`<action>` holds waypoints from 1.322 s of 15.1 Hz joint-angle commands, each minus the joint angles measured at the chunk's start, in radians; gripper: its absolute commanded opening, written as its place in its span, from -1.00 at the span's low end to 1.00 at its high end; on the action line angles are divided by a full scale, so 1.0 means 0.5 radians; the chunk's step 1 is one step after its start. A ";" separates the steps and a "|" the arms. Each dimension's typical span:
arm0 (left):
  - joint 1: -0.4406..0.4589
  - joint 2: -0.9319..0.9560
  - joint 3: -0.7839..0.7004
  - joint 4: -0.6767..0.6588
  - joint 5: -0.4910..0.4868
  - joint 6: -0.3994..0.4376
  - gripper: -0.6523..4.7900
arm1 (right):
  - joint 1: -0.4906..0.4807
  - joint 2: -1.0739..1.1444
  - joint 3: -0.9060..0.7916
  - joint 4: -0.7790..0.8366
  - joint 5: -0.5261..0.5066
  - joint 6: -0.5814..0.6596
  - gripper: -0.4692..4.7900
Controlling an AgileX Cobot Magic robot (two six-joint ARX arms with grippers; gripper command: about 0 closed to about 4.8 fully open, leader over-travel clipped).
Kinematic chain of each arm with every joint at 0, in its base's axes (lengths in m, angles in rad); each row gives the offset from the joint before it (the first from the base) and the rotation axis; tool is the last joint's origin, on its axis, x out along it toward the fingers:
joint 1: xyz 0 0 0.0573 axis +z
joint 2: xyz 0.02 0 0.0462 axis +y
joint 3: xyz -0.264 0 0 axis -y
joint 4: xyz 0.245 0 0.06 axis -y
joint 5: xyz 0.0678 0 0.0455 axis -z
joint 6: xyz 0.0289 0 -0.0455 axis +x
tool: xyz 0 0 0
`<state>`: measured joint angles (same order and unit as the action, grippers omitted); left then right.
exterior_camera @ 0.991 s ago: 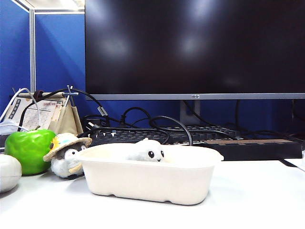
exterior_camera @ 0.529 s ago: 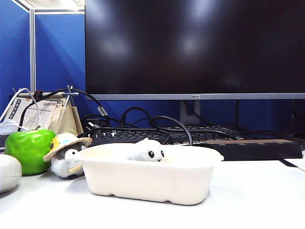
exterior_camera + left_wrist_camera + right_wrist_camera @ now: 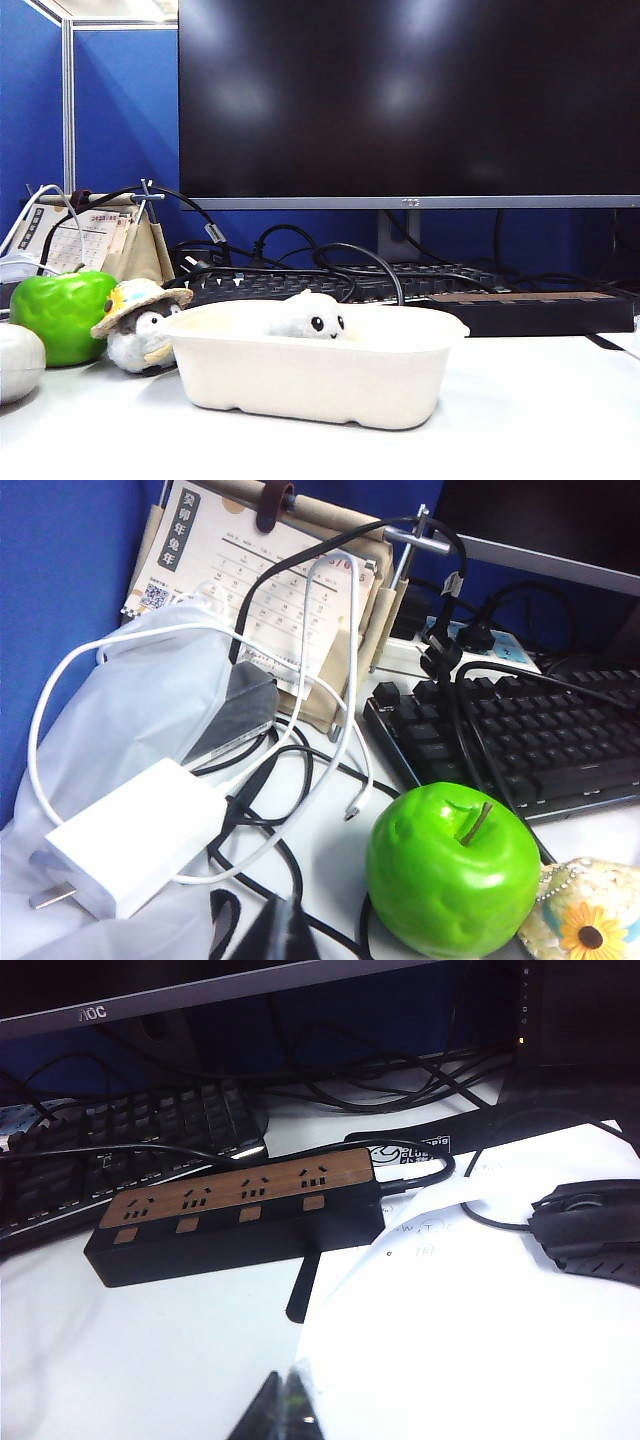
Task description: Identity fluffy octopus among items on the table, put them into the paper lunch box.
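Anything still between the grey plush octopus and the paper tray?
Nothing visible: the small light-grey plush octopus already sits inside the off-white paper-pulp lunch box. Neither pincer is near it; the right pincer is shut beside the black power strip, and the left pincer's tip shows near the green apple.

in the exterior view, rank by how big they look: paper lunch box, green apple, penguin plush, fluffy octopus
1. paper lunch box, by far the widest.
2. green apple.
3. penguin plush, close to the apple with its straw hat; the ranking is unsure.
4. fluffy octopus, though the box wall hides its lower part.
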<state>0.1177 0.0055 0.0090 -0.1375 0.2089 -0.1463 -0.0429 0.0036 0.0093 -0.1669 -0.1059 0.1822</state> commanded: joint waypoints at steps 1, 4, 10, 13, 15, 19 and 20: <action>0.003 -0.005 0.000 0.008 0.009 0.015 -0.78 | 0.002 -0.005 0.005 0.012 -0.002 -0.005 -0.83; 0.003 -0.005 0.000 0.008 0.008 0.016 -0.78 | 0.002 -0.005 0.005 0.012 -0.002 -0.006 -0.83; 0.005 -0.005 0.000 0.010 -0.029 0.721 -0.78 | 0.001 -0.005 0.004 0.017 0.016 -0.025 -0.83; 0.005 -0.005 0.000 0.010 -0.027 0.825 -0.78 | 0.001 -0.004 0.004 0.114 0.179 -0.456 -0.83; 0.005 -0.005 0.000 0.046 -0.025 0.823 -0.78 | 0.001 -0.005 0.004 0.264 0.174 -0.510 -0.83; 0.005 -0.005 0.000 0.325 -0.020 0.815 -0.78 | 0.002 -0.005 0.004 0.474 0.170 -0.509 -0.83; 0.005 -0.005 0.001 0.397 -0.021 0.797 -0.78 | 0.002 -0.004 0.004 0.469 0.170 -0.508 -0.83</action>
<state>0.1188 0.0055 0.0078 0.0162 0.1974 0.2611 -0.0429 0.0036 0.0093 0.0525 -0.0219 -0.0696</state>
